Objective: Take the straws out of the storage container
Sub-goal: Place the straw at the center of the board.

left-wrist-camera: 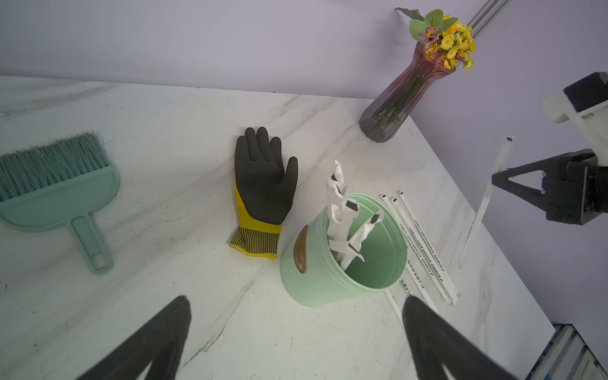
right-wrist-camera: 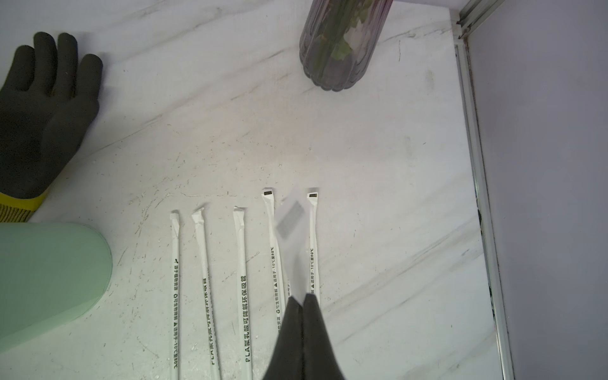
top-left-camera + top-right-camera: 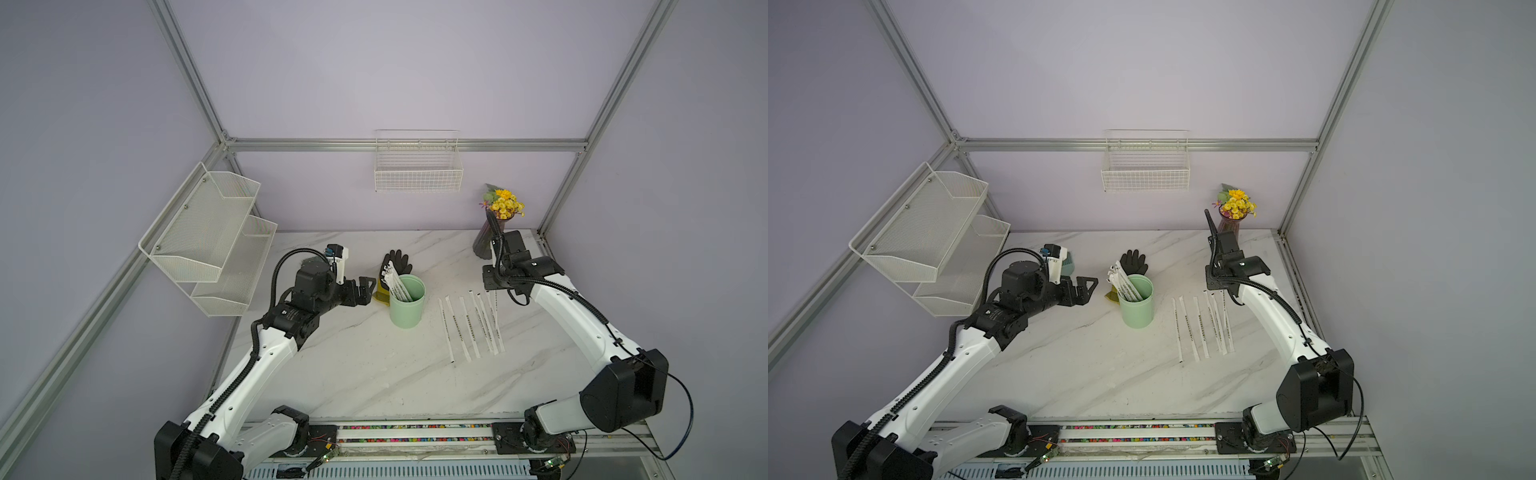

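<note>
On the right half of the marble table [image 3: 374, 374], at least five paper-wrapped straws [image 2: 241, 263] lie flat in a loose row, roughly parallel and running front to back. They sit to the right of the mint-green cup [image 3: 407, 309] and apart from it. Over the far end of that row the right gripper [image 2: 303, 297] is clenched on a single straw [image 1: 483, 204], its jaws pinched together on the wrapper. The left wrist view shows this straw hanging tilted, clear of the table. The cup stands upright near the table's middle. More straws [image 1: 342, 220] stand inside it, leaning together toward the left arm's side and the rear, with their crumpled tips above the rim. The left gripper [image 3: 371, 291] hovers just left of the cup, jaws spread wide with nothing between them. Behind the cup a black-and-yellow work glove [image 3: 397, 262] lies flat, fingers toward the wall and yellow cuff just beside the cup. A mint hand brush [image 1: 56, 190] lies further left. In the far right corner stands a ribbed vase [image 1: 403, 98] of yellow flowers [image 3: 505, 203]. A white wire basket [image 3: 417, 172] hangs on the back wall.
</note>
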